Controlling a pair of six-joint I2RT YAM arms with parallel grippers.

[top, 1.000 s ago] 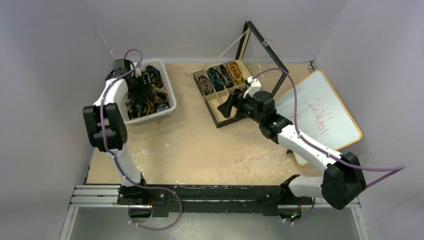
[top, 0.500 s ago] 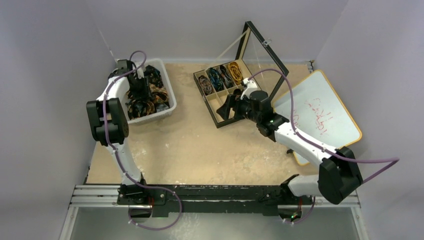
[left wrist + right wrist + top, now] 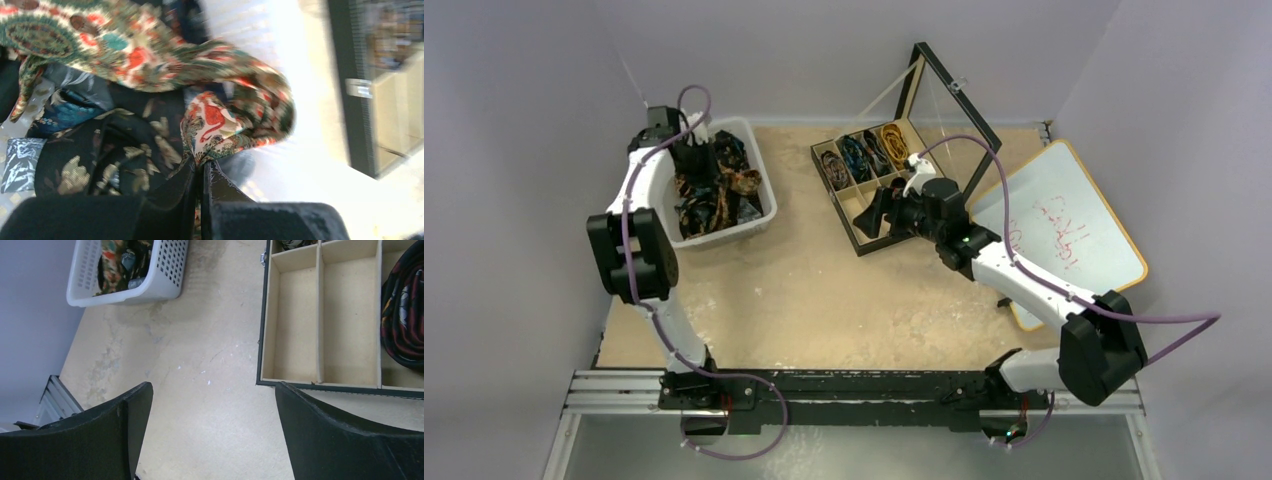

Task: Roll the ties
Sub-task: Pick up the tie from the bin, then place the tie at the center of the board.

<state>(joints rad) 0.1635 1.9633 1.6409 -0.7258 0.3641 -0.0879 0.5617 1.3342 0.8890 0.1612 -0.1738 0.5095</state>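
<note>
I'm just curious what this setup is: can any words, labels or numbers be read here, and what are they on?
Red handwriting on the yellow-edged white board: too small and blurred to read.
White plastic basket, black compartment box, patterned fabric ties: no text visible.

Robotics lab test cell, not a lived-in room: a tan worktable (image 3: 824, 300) boxed in by bare pale walls (image 3: 514, 150), with the left arm (image 3: 629, 255) and right arm (image 3: 1024, 285) bolted to an aluminium rail (image 3: 614, 392) at the near edge. Purple cables (image 3: 1174, 321) loop loose off both arms. A whiteboard (image 3: 1064, 230) with red marker scrawl sits at the table's right side.
</note>
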